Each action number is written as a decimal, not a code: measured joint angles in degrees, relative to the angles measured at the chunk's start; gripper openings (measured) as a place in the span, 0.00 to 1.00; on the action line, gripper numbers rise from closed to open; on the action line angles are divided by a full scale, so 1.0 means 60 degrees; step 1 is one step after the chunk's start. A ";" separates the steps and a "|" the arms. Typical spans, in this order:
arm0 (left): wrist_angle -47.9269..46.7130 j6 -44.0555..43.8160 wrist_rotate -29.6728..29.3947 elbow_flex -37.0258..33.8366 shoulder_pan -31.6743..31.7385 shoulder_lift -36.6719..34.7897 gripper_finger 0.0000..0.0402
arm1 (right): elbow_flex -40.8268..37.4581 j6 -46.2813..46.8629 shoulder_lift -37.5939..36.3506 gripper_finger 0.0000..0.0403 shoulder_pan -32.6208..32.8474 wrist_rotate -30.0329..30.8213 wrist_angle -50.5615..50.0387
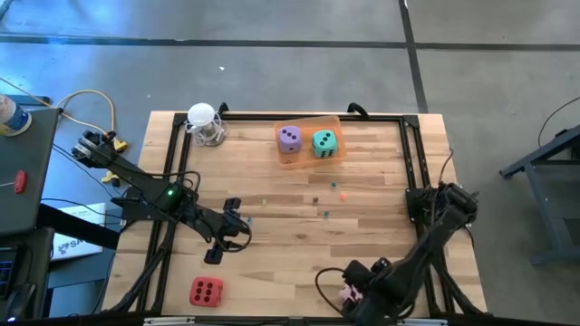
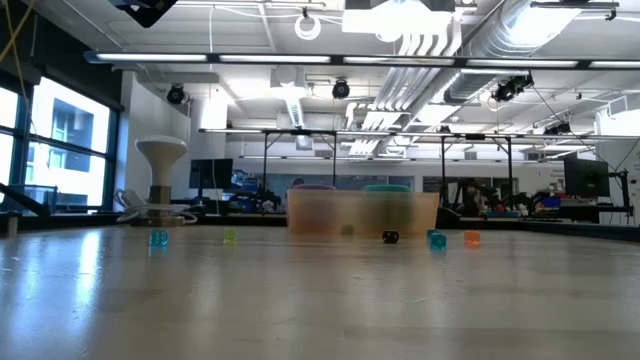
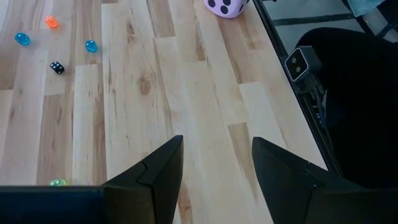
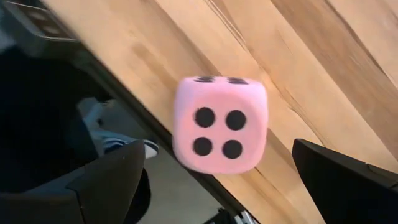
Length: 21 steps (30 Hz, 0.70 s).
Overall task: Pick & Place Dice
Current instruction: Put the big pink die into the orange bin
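The red die (image 1: 207, 291) sits at the near left edge. My left gripper (image 1: 217, 256) hangs just beyond it, fingers apart, empty. Purple die (image 1: 289, 138) and teal die (image 1: 323, 143) rest in the far tray (image 1: 308, 161). My right gripper (image 1: 349, 294), jaws wide, hovers well above the pink die (image 4: 219, 124) at the near edge.

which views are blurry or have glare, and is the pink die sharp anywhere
Low view: the near tabletop is soft and shiny with reflected ceiling light, and the orange bin looks hazy. Right wrist view: the pink die is fairly sharp, while the open right end effector is blurred at the edges. High view: glare on the floor, top left.
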 joint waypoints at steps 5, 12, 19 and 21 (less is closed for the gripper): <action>-0.0003 0.0004 0.0000 0.0000 0.0000 -0.0001 0.46 | 0.0000 -0.0015 0.0364 0.99 -0.0190 -0.0141 0.0013; 0.0000 0.0003 0.0000 0.0000 0.0000 -0.0004 0.46 | -0.0004 0.0016 0.0715 0.99 -0.0093 -0.0176 -0.0074; 0.0001 0.0013 -0.0015 0.0000 0.0042 -0.0004 0.46 | -0.0007 0.0025 0.1124 0.99 -0.0079 -0.0639 -0.0023; 0.0001 0.0013 -0.0018 0.0000 0.0087 -0.0004 0.46 | -0.0007 -0.0003 0.1142 0.99 -0.0079 -0.0596 -0.0023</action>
